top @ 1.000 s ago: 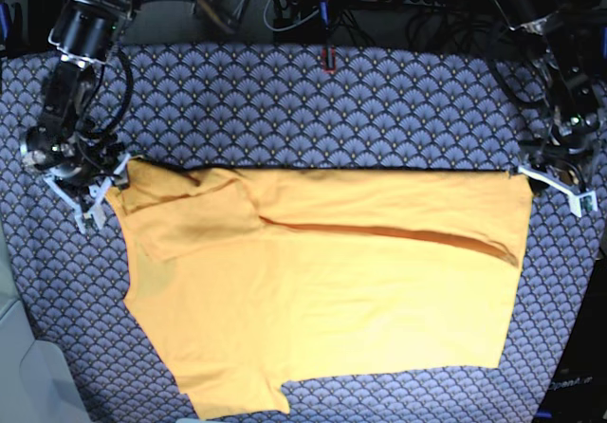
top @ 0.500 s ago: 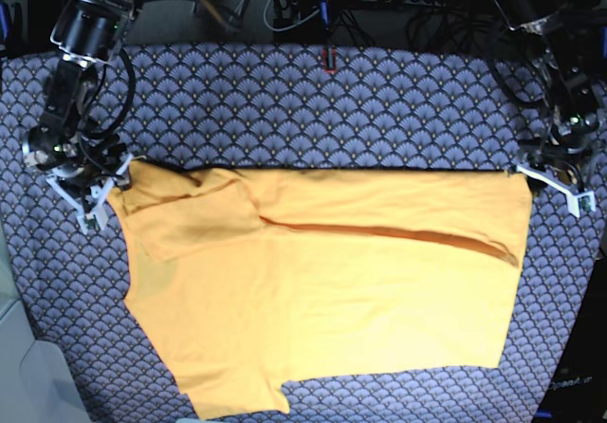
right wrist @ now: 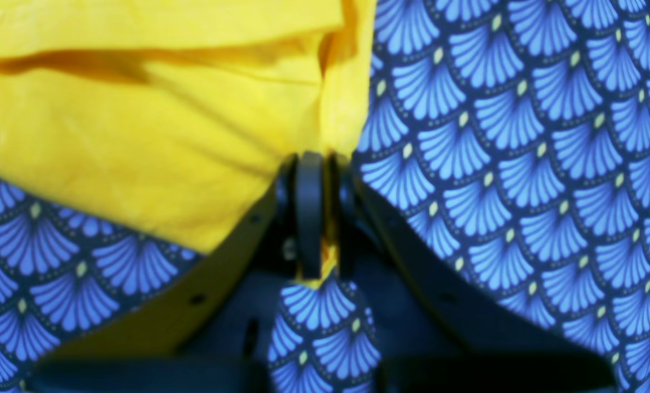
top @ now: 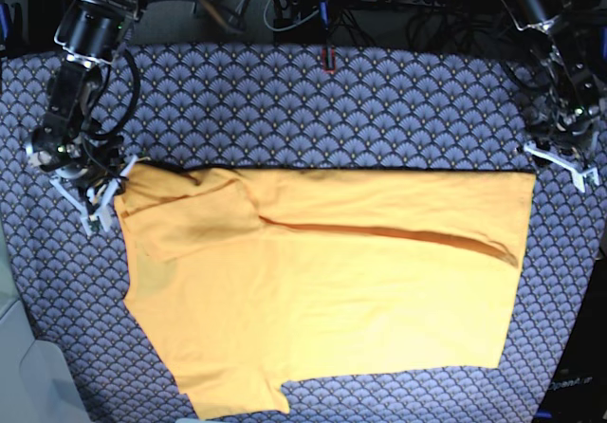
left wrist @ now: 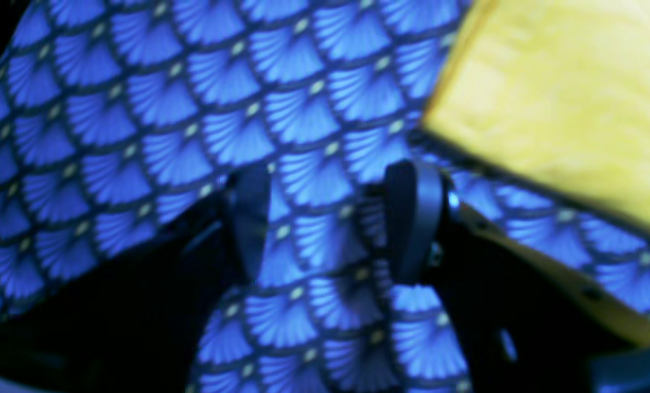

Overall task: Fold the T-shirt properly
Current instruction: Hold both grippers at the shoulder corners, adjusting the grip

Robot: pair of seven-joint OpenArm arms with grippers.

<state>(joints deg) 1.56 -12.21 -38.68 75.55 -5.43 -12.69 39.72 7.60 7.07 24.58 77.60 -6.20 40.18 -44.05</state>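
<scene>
The patterned cloth (top: pixel 313 110) covers the table, and the T-shirt (top: pixel 332 290) lies flat on it. Left wrist view: the left gripper (left wrist: pixel 335 218) is about half open beside the shirt corner. Right wrist view: the right gripper (right wrist: pixel 316 213) pinches the shirt's edge.

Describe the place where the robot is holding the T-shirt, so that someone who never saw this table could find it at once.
A yellow-orange T-shirt lies flat on a blue scallop-patterned cloth. In the base view, follow its top edge to the far left corner. There the right gripper is shut on the fabric, while the left gripper stands open, holding nothing.
</scene>
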